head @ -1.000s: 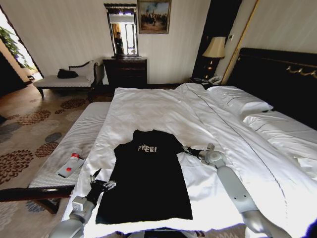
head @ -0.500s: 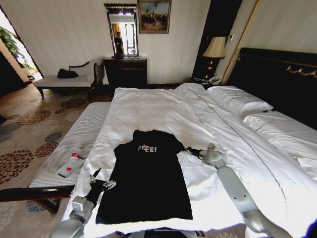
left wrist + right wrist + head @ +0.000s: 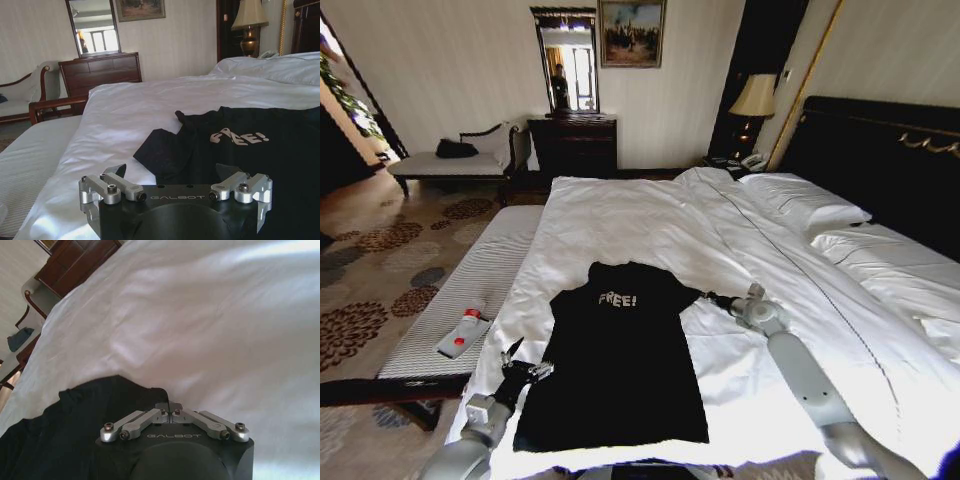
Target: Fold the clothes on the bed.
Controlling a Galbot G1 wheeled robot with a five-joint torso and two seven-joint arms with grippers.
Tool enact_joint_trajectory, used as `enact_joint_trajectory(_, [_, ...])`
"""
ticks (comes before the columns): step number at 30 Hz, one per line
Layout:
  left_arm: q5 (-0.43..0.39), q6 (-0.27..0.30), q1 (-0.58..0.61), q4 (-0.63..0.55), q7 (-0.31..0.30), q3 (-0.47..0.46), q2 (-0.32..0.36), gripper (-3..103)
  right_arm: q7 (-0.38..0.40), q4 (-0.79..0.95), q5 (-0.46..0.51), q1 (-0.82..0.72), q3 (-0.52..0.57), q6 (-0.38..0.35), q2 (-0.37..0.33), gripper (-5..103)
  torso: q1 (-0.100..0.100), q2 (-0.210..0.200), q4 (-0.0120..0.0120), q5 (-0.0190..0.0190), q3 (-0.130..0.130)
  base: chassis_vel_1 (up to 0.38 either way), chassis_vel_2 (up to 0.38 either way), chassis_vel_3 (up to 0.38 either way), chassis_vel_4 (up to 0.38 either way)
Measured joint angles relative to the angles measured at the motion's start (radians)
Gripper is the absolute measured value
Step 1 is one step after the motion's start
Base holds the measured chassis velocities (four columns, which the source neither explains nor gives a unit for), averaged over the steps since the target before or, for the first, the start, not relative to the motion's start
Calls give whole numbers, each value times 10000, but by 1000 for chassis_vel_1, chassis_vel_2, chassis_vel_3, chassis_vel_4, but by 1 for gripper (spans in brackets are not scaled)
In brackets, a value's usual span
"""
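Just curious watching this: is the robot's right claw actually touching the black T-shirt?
Touching. In the right wrist view the right gripper's fingers are closed together on the black T-shirt's edge, over the white duvet.

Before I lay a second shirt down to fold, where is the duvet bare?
The white duvet is bare between the black cotton T-shirt and the far foot edge, and rightward toward the white pillows. It is crowded beside the shirt: left gripper at its left edge, right gripper at its sleeve.

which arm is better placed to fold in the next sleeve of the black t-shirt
Probably the right. The right gripper is closed on the black T-shirt at its sleeve edge, while the left gripper sits open beside the shirt's left edge on the bed, holding nothing.
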Motion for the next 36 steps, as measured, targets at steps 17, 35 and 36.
enact_joint_trajectory(17, [-24, -13, 29, -40, 17, 22, -42, 100, -293, -262, -525, 810, -785, 118, -315, 0, 0, 0, 2, -3, 0, 0, 0, 0, 0])
enact_joint_trajectory(35, [-370, 601, -3833, 1881, 127, 1846, 2031, 100, -281, 91, -746, 78, -747, 113, -241, 0, 1, -1, 1, -3, 1, 0, 0, 0, 0])
enact_joint_trajectory(36, [-325, 590, -4060, 2090, 168, 1914, 2142, 101, -277, 105, -746, 28, -708, 111, -260, 0, 0, 0, 3, -2, 0, 0, 0, 0, 0])
